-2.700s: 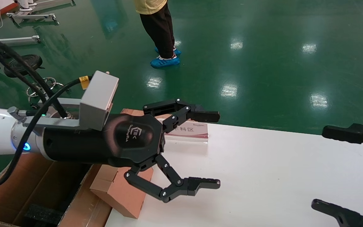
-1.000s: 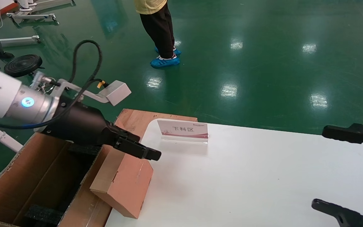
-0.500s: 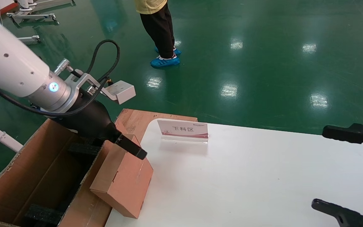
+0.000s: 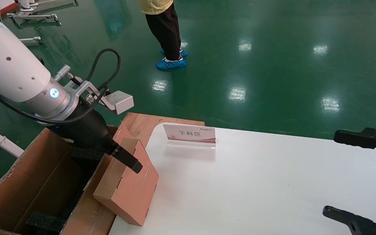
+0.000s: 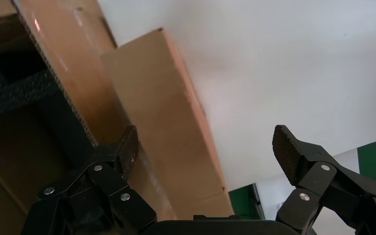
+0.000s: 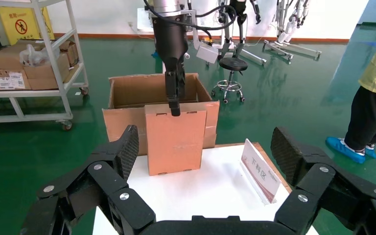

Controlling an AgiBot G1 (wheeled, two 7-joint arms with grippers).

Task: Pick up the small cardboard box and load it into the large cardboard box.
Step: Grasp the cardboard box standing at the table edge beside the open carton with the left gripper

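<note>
The small cardboard box (image 4: 127,187) stands at the white table's (image 4: 256,182) left edge and leans against a flap of the large cardboard box (image 4: 18,182). My left gripper (image 4: 124,158) reaches down over the small box's top with its jaws open. One finger (image 4: 132,164) shows on the table side; the other is hidden in the head view. In the left wrist view the left gripper (image 5: 206,149) straddles the small box (image 5: 161,117) without closing on it. The right wrist view shows the small box (image 6: 175,137) and the large box (image 6: 127,98). My right gripper (image 4: 330,173) hangs open and empty at the right.
A red and white sign (image 4: 189,134) stands on the table's far edge. A flat brown board (image 4: 148,121) lies behind the table's corner. Black foam (image 4: 44,222) lies inside the large box. A person (image 4: 165,32) stands on the green floor beyond. A shelf cart (image 6: 29,63) stands farther off.
My left gripper swung from above the table towards the carton, turned downward and came down over the small box's top. The small box and the right arm have not moved.
</note>
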